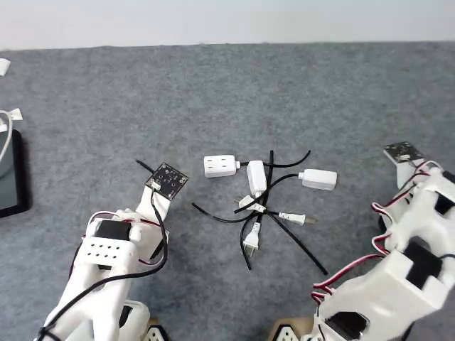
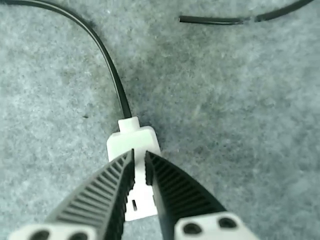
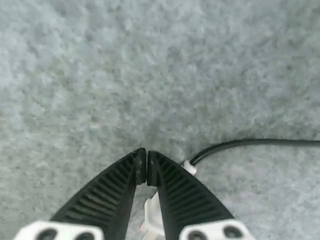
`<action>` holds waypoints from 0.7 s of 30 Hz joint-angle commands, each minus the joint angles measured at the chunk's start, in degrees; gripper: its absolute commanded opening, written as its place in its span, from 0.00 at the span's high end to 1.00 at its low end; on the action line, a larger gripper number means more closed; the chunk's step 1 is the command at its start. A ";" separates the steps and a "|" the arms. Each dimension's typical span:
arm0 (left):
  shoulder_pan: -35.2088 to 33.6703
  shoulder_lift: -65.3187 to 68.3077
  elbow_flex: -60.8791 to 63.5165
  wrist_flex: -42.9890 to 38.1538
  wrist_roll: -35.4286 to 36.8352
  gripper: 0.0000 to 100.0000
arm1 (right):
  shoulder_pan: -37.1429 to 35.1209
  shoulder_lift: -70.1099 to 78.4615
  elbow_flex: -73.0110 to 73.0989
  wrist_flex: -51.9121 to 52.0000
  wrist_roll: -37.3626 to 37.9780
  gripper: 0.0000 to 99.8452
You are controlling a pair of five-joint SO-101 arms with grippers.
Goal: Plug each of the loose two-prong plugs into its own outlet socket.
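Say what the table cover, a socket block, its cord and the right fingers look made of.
Table cover: grey felt or short carpet, matte, fuzzy mottled nap.
Socket block: white moulded plastic, smooth, slight sheen.
Cord: black rubbery or vinyl sheath, smooth.
Right fingers: black hard plastic, ribbed, likely printed.

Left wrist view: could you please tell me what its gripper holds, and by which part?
It cannot be told: the left gripper, fingers nearly shut, lies over the body of the white socket.
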 commanded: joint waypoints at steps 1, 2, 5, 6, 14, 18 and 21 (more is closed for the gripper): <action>-0.26 1.49 1.01 0.79 -0.62 0.99 | -0.22 -0.75 -0.62 -1.01 -0.62 0.99; -0.26 1.49 1.01 0.79 -0.62 0.99 | -0.22 -1.36 -0.62 -1.01 -1.14 0.99; -0.26 1.49 1.01 0.79 -0.62 0.99 | -0.13 -5.41 -0.70 -1.36 -4.75 0.99; -0.26 1.49 1.01 0.79 -0.62 0.99 | 0.31 -7.25 -0.62 -1.10 -5.71 0.99; -0.26 1.49 1.01 0.79 -0.62 0.99 | 10.77 -16.48 4.22 -1.54 -12.66 0.99; -0.26 1.49 1.01 0.79 -0.62 0.99 | 11.74 -16.57 11.78 -2.42 -8.44 0.99; -0.26 1.49 1.01 0.79 -0.62 0.99 | 10.07 -17.01 16.18 -7.60 -9.67 0.99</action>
